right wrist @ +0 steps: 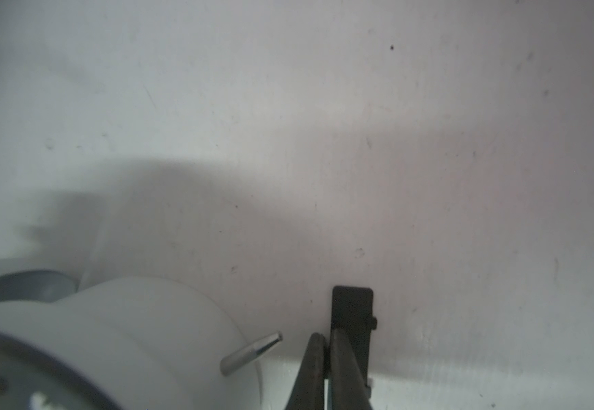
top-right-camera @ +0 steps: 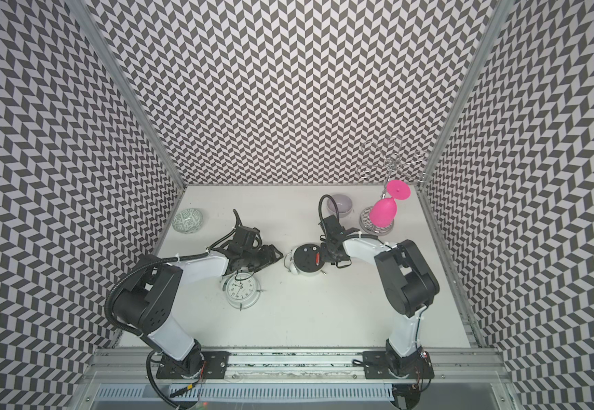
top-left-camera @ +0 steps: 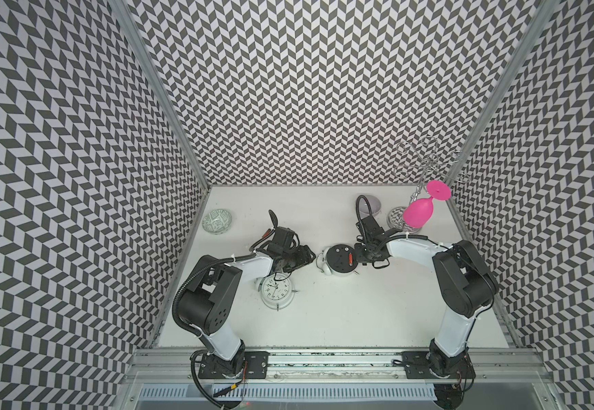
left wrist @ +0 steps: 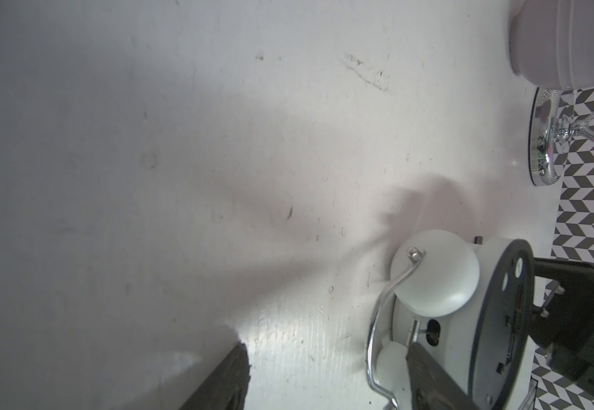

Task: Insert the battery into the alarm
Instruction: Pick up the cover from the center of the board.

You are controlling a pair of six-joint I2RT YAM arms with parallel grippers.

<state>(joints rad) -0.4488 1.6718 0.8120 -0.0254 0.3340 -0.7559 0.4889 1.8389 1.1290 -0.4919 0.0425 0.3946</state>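
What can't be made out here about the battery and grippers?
- Battery seating: too small in both top views on the face-down alarm; its back is edge-on in the left wrist view, blurred and cropped in the right wrist view.
- Black flat piece: right gripper hides its lower part; held or lying, cannot tell.
- Left gripper: open; one finger overlaps the alarm's bell, contact unclear.

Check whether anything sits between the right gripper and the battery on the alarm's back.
Nothing visible does. The red battery lies on the alarm's black back, near the edge facing the right arm. The shut right gripper sits just beside that edge, and both top views show no object in the gap.
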